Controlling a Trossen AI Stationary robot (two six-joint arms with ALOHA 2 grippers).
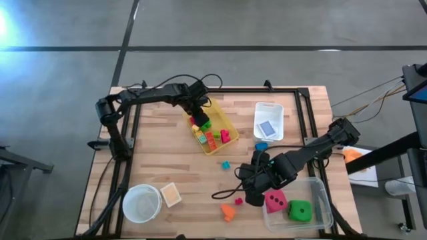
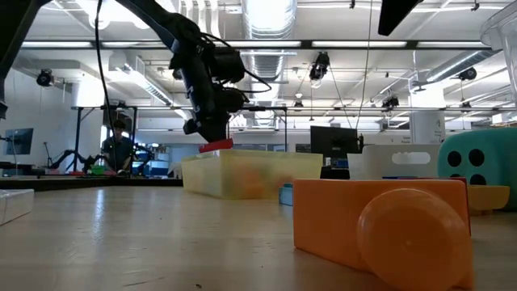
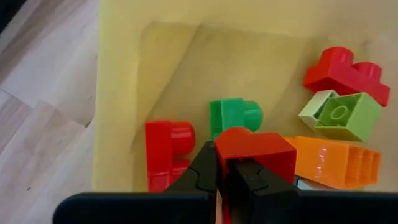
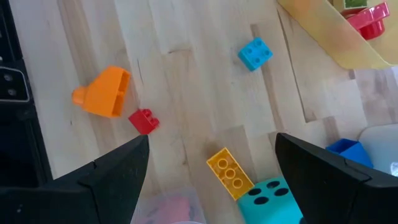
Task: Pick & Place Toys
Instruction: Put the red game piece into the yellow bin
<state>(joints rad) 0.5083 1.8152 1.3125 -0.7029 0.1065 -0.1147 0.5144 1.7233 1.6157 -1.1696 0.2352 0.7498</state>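
Observation:
My left gripper (image 1: 198,120) hangs over the far end of the yellow bin (image 1: 220,143), shut on a red block (image 3: 255,149). In the bin lie a red block (image 3: 166,148), a green block (image 3: 235,115) and other blocks in red, light green and orange. My right gripper (image 4: 208,180) stands open above the table beside the clear bin (image 1: 320,193), which holds a pink die (image 1: 275,199) and a green die (image 1: 300,211). Below it lie a yellow block (image 4: 230,169) and a teal die (image 4: 270,196). My left gripper pinches the red block's near end (image 3: 239,152) between its two fingers. The fingers come from above, pointing steeply down. The block (image 2: 216,146) hangs below them, clear of the yellow bin (image 2: 250,174) and just above its rim.
Loose on the wood lie an orange block (image 4: 102,92), a small red block (image 4: 143,121) and a blue block (image 4: 255,53). A white bin (image 1: 269,110) stands at the far right, and a round white bowl (image 1: 141,202) at the near left.

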